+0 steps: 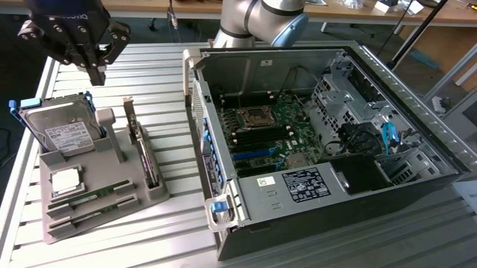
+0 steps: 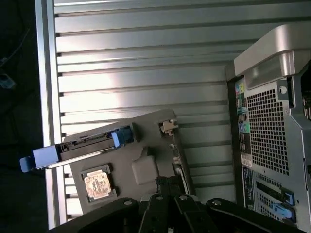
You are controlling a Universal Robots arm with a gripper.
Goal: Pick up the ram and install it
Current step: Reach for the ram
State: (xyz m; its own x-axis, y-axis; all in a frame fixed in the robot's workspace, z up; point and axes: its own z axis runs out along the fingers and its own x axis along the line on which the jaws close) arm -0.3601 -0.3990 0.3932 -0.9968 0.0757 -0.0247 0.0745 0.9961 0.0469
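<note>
Closed tool [image 1: 97,77] above gray tray [image 1: 154,196]

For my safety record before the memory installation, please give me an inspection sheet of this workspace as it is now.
Surface: slatted metal table, carrying the holder and the case.
Job's things: two ram sticks lie in slots of the grey holder; the computer case is open, motherboard exposed.
Clutter: hard drive, processor chip and bracketed card on the same holder.
Grippers: tool shut, holding nothing, raised near the holder's hard drive end.
Cables: blue cables inside the case.
Surroundings: robot arm behind the case; wooden bench further back.
</note>
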